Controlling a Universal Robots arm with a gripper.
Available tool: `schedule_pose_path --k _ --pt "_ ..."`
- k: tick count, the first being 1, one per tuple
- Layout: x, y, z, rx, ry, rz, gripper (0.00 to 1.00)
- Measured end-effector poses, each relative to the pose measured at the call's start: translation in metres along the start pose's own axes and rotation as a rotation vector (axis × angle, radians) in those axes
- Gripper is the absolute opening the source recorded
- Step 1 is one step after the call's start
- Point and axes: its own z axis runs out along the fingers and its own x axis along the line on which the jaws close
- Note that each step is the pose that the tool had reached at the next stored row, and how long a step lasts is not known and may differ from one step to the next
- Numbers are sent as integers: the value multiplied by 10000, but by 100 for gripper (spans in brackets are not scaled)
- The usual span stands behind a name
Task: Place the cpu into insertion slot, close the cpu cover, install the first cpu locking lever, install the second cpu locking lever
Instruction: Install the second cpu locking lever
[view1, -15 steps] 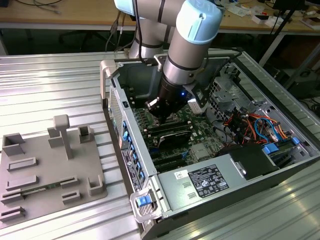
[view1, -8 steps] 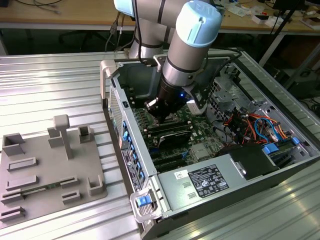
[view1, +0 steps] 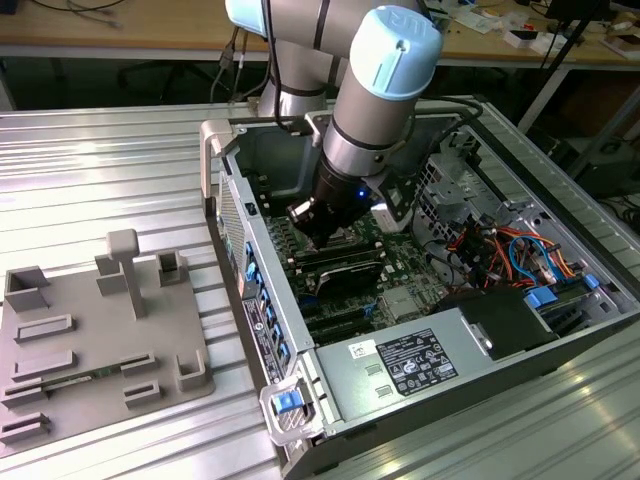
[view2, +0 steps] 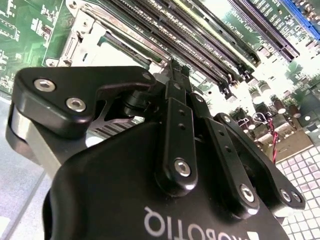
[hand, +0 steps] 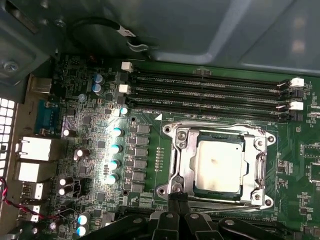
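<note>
In the first wrist view the cpu (hand: 220, 164), a square chip with a silver-grey top, lies flat in the insertion slot (hand: 220, 135), whose dark edge shows around it. The silvery cpu cover (hand: 181, 160) is down flat over the chip's edges. A thin metal lever (hand: 225, 203) runs along one side of the socket. My gripper (hand: 177, 196) is shut, its tips together at the socket's corner beside that lever, with nothing visible between them. In the second wrist view the gripper (view2: 175, 72) points down at the socket frame (view2: 92, 45). The exterior view shows the gripper (view1: 315, 225) low inside the open computer case.
Long black memory slots (hand: 210, 90) run just beyond the socket. A row of capacitors (hand: 115, 150) stands beside it. In the exterior view a grey-labelled power-supply box (view1: 410, 365) and cable bundles (view1: 500, 250) crowd the case. A grey fixture plate (view1: 90, 340) lies outside on the exterior view's left.
</note>
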Motion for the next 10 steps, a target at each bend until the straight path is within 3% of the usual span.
schedule_pose_path --k 6,10 --pt "0 -6 0 2 0 1 11" --pt "0 -1 -40 56 5 -1 11"
